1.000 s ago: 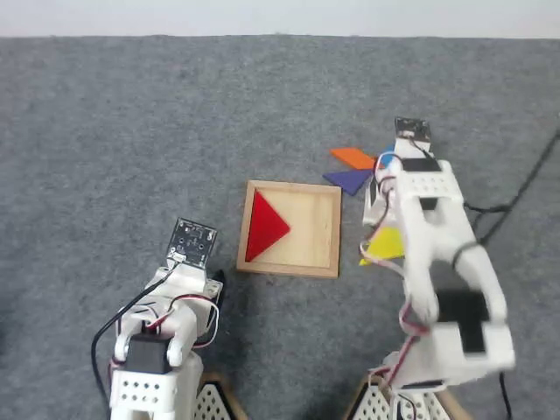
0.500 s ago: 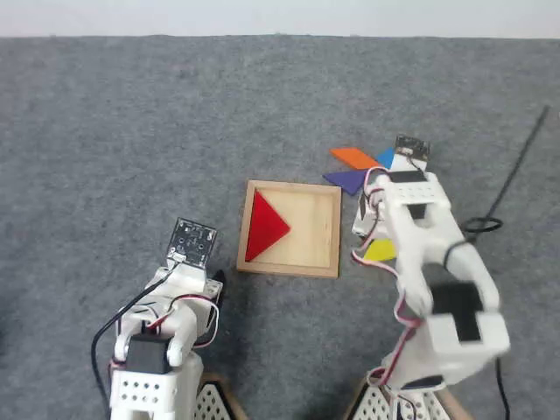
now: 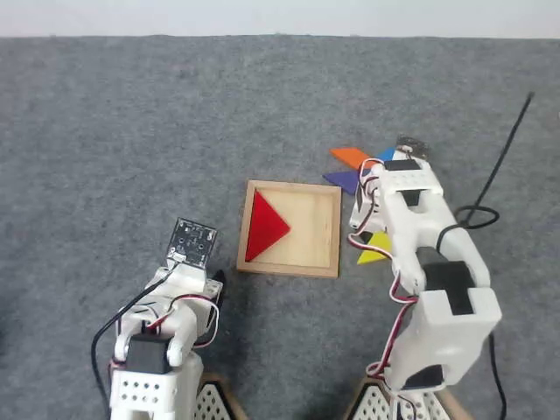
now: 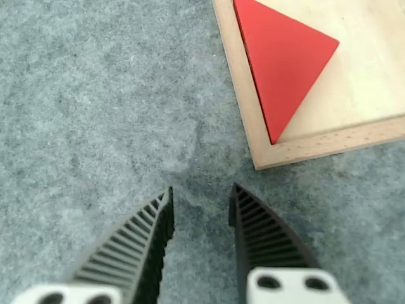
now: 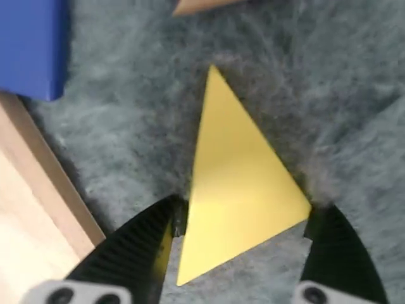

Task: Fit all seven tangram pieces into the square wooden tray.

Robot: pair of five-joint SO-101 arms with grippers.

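Grey fuzzy felt table [image 3: 131, 114]; the square light-wood tray [image 3: 290, 266] holds one flat red triangle piece [image 3: 261, 226] against one wall. The right gripper [image 5: 243, 212] is spread wide around the flat yellow triangle piece [image 5: 237, 183], which lies on the felt just beside the tray (blue piece [image 5: 31, 44], purple piece [image 3: 347, 180] and orange piece [image 3: 353, 157] near). The left gripper [image 4: 201, 196] gapes over bare felt by the tray's corner.

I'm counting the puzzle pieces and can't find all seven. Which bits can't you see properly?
- High view: the right arm covers most of the blue piece and part of the yellow triangle. Anything beneath the arm is hidden.
- Right wrist view: a blue shape is cut off by the picture's edge, so which piece it is cannot be told.
- Left wrist view: the wooden tray runs off the edge, so most of its inside is unseen.
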